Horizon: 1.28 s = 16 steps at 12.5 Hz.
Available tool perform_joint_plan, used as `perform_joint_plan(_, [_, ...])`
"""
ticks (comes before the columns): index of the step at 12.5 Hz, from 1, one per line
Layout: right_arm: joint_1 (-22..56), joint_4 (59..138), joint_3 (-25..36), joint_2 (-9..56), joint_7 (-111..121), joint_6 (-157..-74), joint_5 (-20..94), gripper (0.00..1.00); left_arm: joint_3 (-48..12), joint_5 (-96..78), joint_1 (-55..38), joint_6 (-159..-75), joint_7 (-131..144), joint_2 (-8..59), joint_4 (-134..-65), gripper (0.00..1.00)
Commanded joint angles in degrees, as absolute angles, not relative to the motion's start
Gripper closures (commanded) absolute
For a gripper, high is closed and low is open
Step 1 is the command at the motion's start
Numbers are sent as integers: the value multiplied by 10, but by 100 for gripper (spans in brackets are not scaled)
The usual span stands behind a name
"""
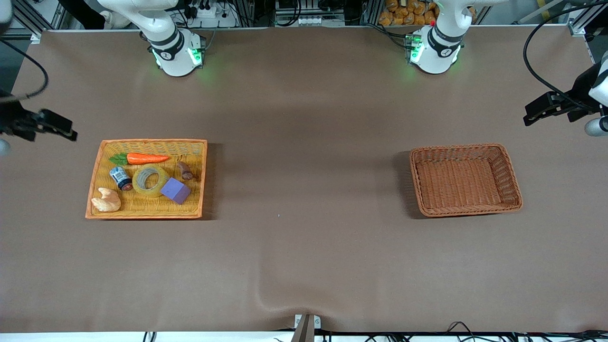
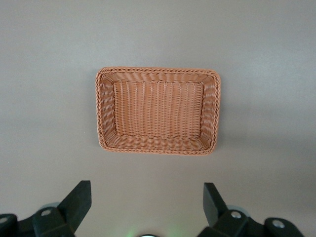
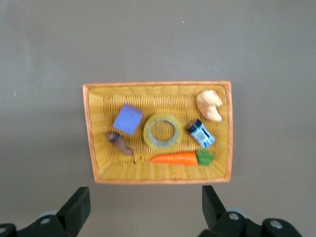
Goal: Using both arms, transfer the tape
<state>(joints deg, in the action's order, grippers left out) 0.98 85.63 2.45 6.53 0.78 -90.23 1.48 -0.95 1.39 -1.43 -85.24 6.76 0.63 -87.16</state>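
The tape (image 1: 150, 181), a yellowish translucent ring, lies flat in the middle of a yellow woven tray (image 1: 152, 141) at the right arm's end of the table. In the right wrist view the tape (image 3: 160, 131) sits among the tray's (image 3: 158, 84) other items. My right gripper (image 3: 146, 195) hangs high over bare table beside the tray, open and holding nothing. My left gripper (image 2: 146, 190) hangs high over bare table beside a brown wicker basket (image 2: 158, 70), also open and holding nothing. Both arms' black wrists (image 1: 28, 123) (image 1: 565, 102) show at the edges of the front view.
Around the tape in the tray lie an orange carrot (image 1: 147, 158), a small dark labelled jar (image 1: 120, 178), a purple block (image 1: 175, 190), a brown piece (image 1: 185, 171) and a beige pastry-like toy (image 1: 107, 202). The brown basket (image 1: 458, 148) stands at the left arm's end.
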Motion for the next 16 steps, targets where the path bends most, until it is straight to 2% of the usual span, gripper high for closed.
perform_joint_plan(1, [25,964,28,62,5,-1028,25,0,-10,25,-14,-842,58,9,-865,0])
perform_joint_plan(6, [33,1182,28,83,47,-1277,25,0,-10,25,-13,-843,58,11,-867,0])
perform_joint_plan(12, [14,1214,27,146,277,-1272,28,0,-10,25,-13,-844,58,14,-866,0])
perform_joint_plan(16, [21,1250,27,191,342,-1349,28,0,-10,25,-13,-844,58,15,-867,0])
